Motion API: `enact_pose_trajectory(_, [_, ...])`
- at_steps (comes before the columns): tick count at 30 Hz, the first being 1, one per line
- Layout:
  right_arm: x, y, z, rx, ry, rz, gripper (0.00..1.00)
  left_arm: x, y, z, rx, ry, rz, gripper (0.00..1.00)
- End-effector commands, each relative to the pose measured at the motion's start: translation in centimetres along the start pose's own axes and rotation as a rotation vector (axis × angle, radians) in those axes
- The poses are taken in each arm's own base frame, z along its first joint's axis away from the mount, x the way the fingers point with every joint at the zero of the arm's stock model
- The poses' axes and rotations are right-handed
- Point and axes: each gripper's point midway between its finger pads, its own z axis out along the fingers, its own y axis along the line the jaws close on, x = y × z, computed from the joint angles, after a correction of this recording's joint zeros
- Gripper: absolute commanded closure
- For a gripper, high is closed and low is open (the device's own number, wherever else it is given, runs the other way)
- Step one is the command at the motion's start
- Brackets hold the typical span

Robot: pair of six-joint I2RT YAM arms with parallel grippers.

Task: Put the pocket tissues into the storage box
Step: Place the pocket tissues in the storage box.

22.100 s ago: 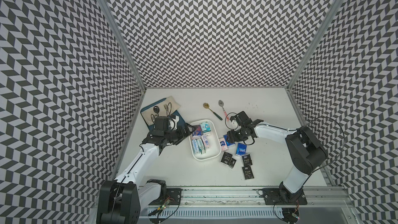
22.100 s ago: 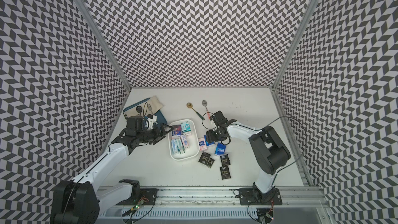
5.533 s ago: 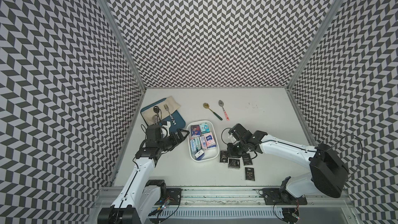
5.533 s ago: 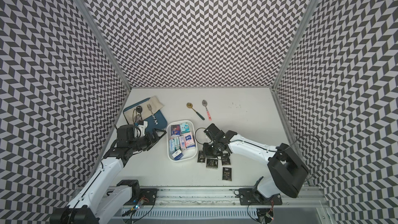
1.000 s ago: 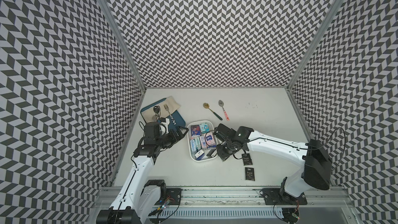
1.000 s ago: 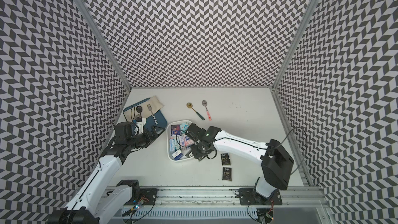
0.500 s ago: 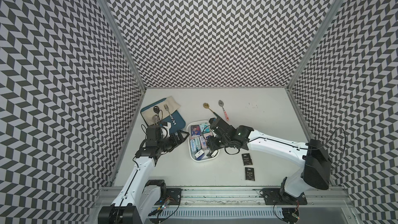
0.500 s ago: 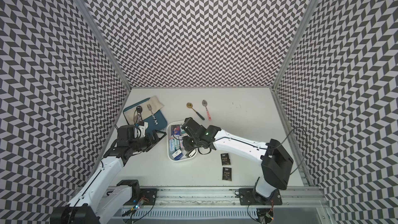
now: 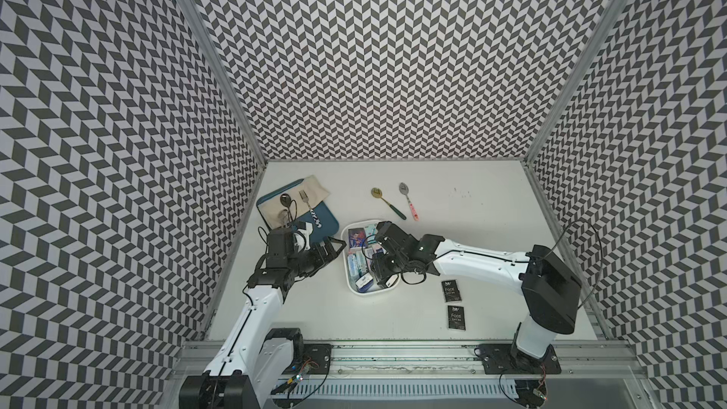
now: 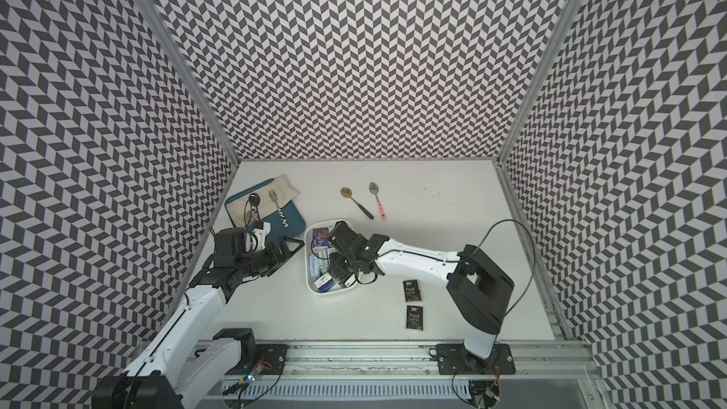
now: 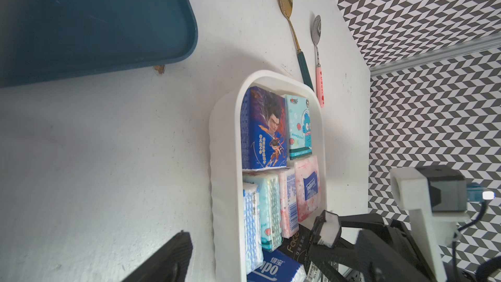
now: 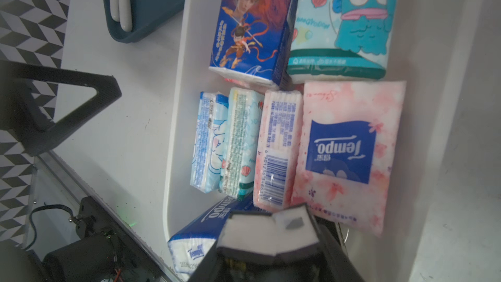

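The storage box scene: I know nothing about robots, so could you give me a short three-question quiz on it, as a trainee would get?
1. True or false: two black Face packets lie on the table outside the storage box.
2. The teal tray holds: A cutlery on a cloth; B tissue packets; C a cup.
3. Which arm's gripper hangs over the box?
Key: 1 true; 2 A; 3 the right gripper.

storage box: one. pocket tissues inside: at least seven. loose black packets: two. spoons beyond box: two.
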Motion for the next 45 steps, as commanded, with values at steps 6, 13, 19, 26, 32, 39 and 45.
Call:
enact_pose_trajectory(6, [-1.6,1.9,-3.2,-0.071,-0.069,-0.018,0.29,-0.8,-0.7,-0.2,0.015,-0.017,0.017,0.00])
enact_pose_trajectory(13, [-0.4,2.6,-4.5,-0.117,-0.019,-0.069,0.54,-1.2,-1.1,-0.3,0.019,-0.022,0.025,0.00])
enact_pose_trajectory(19, [1.5,1.6,-1.9,-0.087,0.076,-0.059,0.78,-1.2,-1.2,-0.4,0.020,-0.019,0.026,0.00])
enact_pose_trajectory(26, [2.4,-1.7,1.3,0.072,0.141,-0.016,0.83,-1.3,-1.3,-0.6,0.017,-0.027,0.031,0.00])
enact_pose_trajectory(32, [1.5,-2.0,1.3,0.101,0.119,-0.015,0.83,-1.3,-1.2,-0.5,0.015,-0.028,0.029,0.00])
enact_pose_trajectory(39, [-0.2,0.0,-3.1,0.029,0.057,-0.045,0.73,-1.4,-1.3,-0.5,0.020,-0.029,0.027,0.00])
enact_pose_trajectory(45, [-0.6,-1.2,-7.2,0.075,0.008,-0.030,0.50,-1.7,-1.6,-0.6,0.025,-0.035,0.033,0.00])
